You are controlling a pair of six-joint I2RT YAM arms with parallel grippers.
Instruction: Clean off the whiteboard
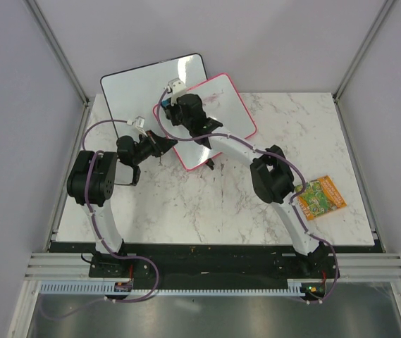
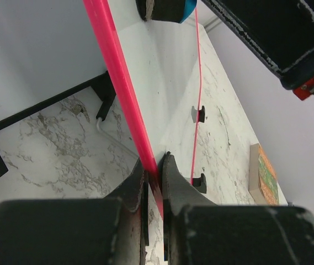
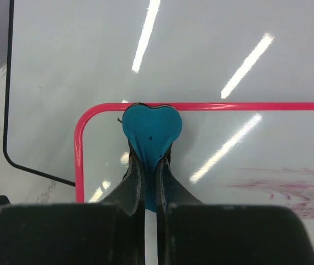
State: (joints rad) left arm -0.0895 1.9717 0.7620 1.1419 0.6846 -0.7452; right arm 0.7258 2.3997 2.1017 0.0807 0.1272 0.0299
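Observation:
The small pink-framed whiteboard (image 1: 221,116) lies tilted at the table's back, overlapping a larger black-framed board. My left gripper (image 1: 163,143) is shut on its pink frame (image 2: 124,83) at the near left edge; the fingers (image 2: 173,182) clamp the rim. My right gripper (image 1: 179,105) is shut on a blue heart-shaped eraser (image 3: 152,128) pressed on the board's surface at its far left corner, just inside the pink frame (image 3: 80,149). A faint purple smear (image 3: 289,185) shows on the board to the right of the eraser.
The larger black-framed whiteboard (image 1: 140,88) lies behind and under the pink one, at the table's back left. A small orange-green packet (image 1: 320,197) lies at the right of the marble table (image 1: 207,211). Grey walls enclose the table.

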